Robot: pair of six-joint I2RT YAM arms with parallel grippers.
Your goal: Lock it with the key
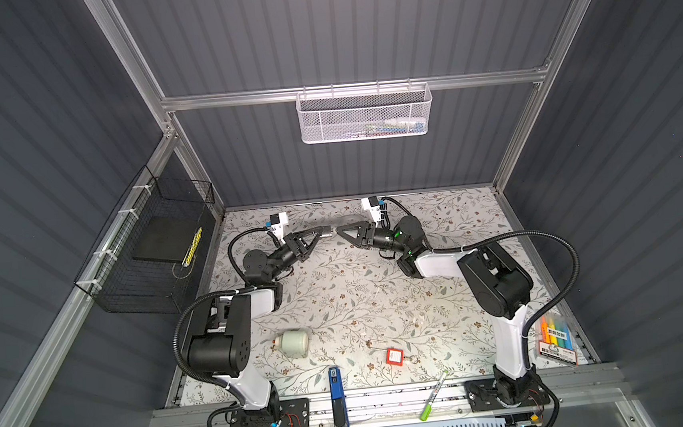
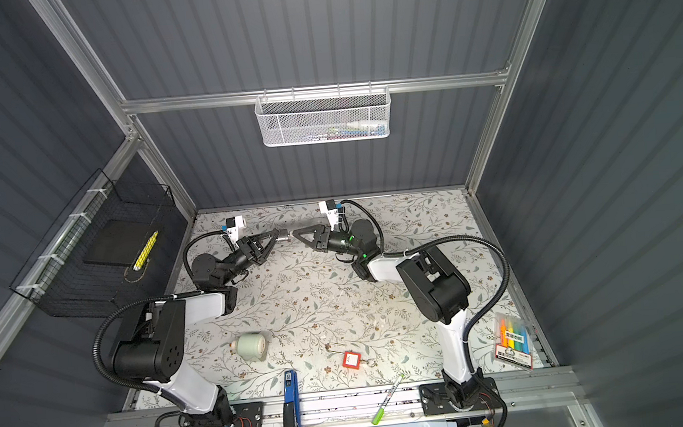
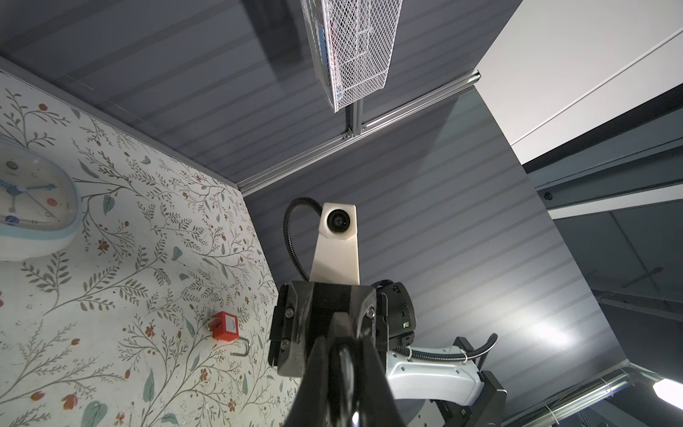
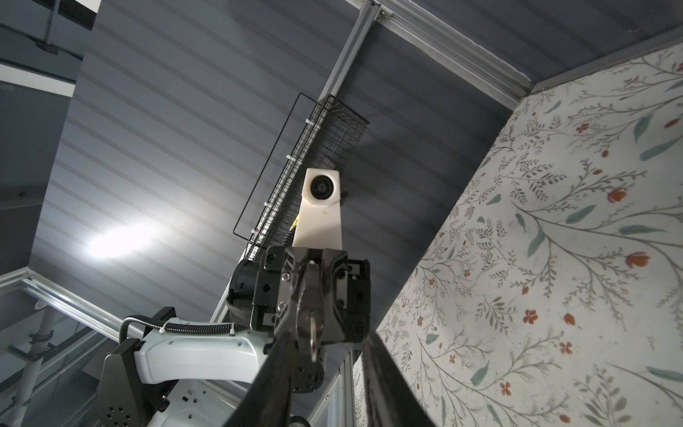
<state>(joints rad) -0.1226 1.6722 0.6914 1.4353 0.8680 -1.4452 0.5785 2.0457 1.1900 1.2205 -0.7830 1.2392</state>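
High over the back of the table my two grippers meet tip to tip in both top views. My left gripper point(image 1: 320, 234) point(image 3: 343, 347) is shut on a small metal lock point(image 1: 326, 234) point(image 2: 283, 235) point(image 3: 347, 373). In the right wrist view the lock's round face point(image 4: 312, 318) points at me, and a silver key point(image 4: 313, 338) stands in it. My right gripper point(image 1: 338, 231) point(image 4: 329, 340) is open, and the key sits between its fingers close to one of them. A red padlock point(image 1: 394, 356) point(image 3: 224, 325) with an open shackle lies at the table's front.
A white-green clock point(image 1: 294, 343) point(image 3: 33, 207) stands at the front left. A blue stapler point(image 1: 337, 394), a green marker point(image 1: 433, 395) and a highlighter pack point(image 1: 556, 339) line the front edge. A black wire basket point(image 1: 155, 254) hangs on the left wall, a white mesh basket point(image 1: 365, 114) on the back.
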